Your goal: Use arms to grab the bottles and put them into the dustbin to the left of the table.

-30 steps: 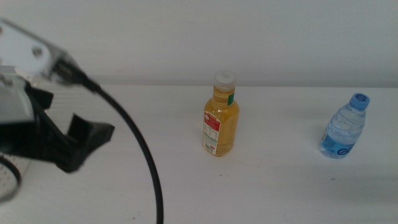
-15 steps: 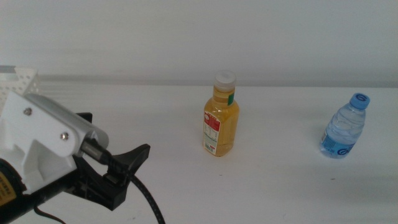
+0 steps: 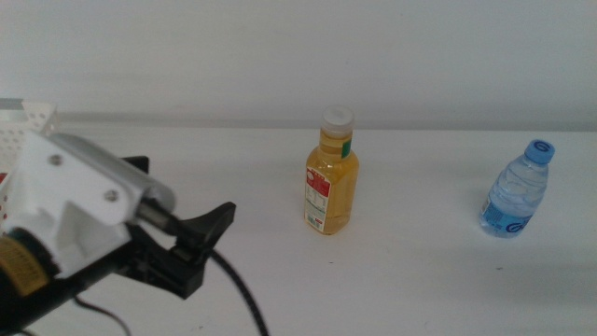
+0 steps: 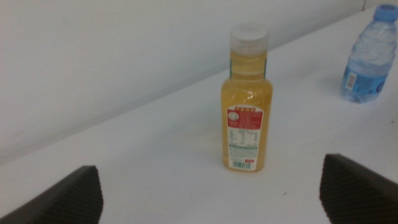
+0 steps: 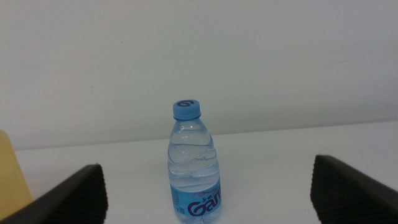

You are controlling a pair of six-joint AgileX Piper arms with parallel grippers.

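A yellow juice bottle (image 3: pixel 331 177) with a white cap stands upright mid-table. A clear blue-capped water bottle (image 3: pixel 516 191) stands upright at the right. My left gripper (image 3: pixel 191 201) is low at the left, open and empty, its black fingers pointing toward the juice bottle from well short of it. The left wrist view shows the juice bottle (image 4: pixel 247 112) ahead between the wide-apart jaws of the left gripper (image 4: pixel 211 165). My right gripper (image 5: pixel 206 163) is out of the middle view; it is open and faces the water bottle (image 5: pixel 194 165) from a distance.
The white perforated dustbin (image 3: pixel 28 126) shows at the far left behind the left arm. A black cable (image 3: pixel 238 299) trails from the left gripper to the picture's bottom edge. The white table (image 3: pixel 420 271) meets a white wall behind the bottles.
The left gripper has swung round from the left edge to face the juice bottle and edged a little toward it. Both bottles stand unmoved.
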